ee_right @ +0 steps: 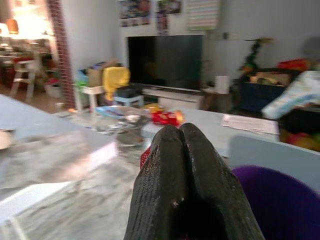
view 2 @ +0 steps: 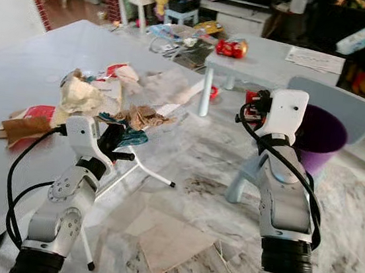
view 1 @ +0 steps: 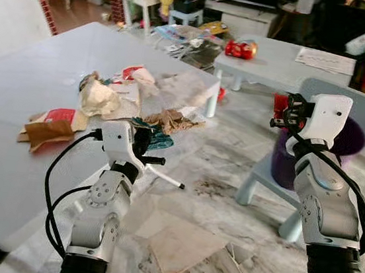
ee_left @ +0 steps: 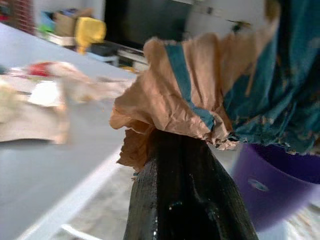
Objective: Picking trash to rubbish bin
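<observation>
My left gripper [view 1: 146,147] is raised at the corner of the pale grey table [view 1: 22,83], pinching a crumpled brown-and-teal paper wrapper [view 1: 165,122]. More crumpled paper litter [view 1: 101,96] lies on the tabletop. My right gripper [view 1: 285,112] is lifted beside the purple plastic bin [view 1: 352,139].

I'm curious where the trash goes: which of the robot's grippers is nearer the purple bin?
Right. The right gripper hangs shut beside the purple bin, close to its rim. The left gripper is off by the table edge, shut on crumpled paper.
</observation>
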Controlling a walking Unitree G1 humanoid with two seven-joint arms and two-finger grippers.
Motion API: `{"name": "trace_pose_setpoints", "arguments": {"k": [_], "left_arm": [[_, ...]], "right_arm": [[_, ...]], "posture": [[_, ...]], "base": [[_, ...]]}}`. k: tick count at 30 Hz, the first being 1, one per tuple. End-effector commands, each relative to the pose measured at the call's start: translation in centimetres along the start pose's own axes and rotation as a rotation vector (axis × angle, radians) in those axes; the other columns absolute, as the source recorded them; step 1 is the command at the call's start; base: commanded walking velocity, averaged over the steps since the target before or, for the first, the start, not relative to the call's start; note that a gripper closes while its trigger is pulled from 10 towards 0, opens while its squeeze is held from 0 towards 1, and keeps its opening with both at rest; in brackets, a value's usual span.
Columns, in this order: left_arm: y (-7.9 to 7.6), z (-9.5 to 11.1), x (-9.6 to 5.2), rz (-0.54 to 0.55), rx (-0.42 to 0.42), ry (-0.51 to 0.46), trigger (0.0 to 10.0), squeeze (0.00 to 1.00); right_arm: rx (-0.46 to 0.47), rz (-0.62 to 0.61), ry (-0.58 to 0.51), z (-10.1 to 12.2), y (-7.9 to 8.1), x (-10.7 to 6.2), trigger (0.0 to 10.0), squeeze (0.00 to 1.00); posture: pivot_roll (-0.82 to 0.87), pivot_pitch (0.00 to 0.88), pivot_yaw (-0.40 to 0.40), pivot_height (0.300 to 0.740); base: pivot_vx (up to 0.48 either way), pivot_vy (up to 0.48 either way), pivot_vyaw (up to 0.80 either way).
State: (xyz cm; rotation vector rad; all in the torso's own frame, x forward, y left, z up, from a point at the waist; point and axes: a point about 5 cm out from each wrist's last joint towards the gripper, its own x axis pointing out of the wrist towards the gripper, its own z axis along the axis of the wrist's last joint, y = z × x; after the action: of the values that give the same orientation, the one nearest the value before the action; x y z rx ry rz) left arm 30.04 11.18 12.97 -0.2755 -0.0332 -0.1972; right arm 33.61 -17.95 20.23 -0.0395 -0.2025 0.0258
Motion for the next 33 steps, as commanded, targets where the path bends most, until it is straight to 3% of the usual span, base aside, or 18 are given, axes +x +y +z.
{"name": "trace_pose_setpoints", "arguments": {"k": [1, 8, 14, 28, 33], "left_arm": [[-0.02, 0.22, 0.06, -0.003, 0.002, -0.007, 0.0, 0.0], [-0.01, 0.21, 0.07, -0.006, 0.004, -0.006, 0.0, 0.0], [0.0, 0.18, 0.05, -0.009, 0.007, -0.003, 0.0, 0.0], [-0.15, 0.08, 0.01, -0.019, 0.009, 0.002, 0.0, 0.0], [-0.12, 0.09, -0.02, -0.02, 0.009, 0.004, 0.0, 0.0]], "right_arm": [[-0.006, -0.003, -0.022, 0.62, -0.01, 0.02, 10.0, 0.0], [-0.004, -0.004, -0.023, 0.62, 0.02, -0.01, 10.0, 0.0], [-0.002, -0.003, -0.023, 0.61, 0.05, 0.0, 10.0, 0.0], [0.001, -0.005, -0.021, 0.54, 0.09, -0.06, 10.0, 0.0], [0.001, -0.005, -0.019, 0.53, 0.17, -0.07, 10.0, 0.0]], "posture": [[-0.06, 0.059, 0.065, 0.74], [-0.06, 0.061, 0.067, 0.74], [-0.06, 0.062, 0.067, 0.74], [-0.06, 0.061, 0.069, 0.74], [-0.06, 0.063, 0.071, 0.74]], "base": [[0.277, 0.0, -0.8], [0.318, 0.0, 0.0], [0.319, 0.0, -0.59], [0.323, 0.0, 0.0], [0.322, 0.0, -0.73]]}}
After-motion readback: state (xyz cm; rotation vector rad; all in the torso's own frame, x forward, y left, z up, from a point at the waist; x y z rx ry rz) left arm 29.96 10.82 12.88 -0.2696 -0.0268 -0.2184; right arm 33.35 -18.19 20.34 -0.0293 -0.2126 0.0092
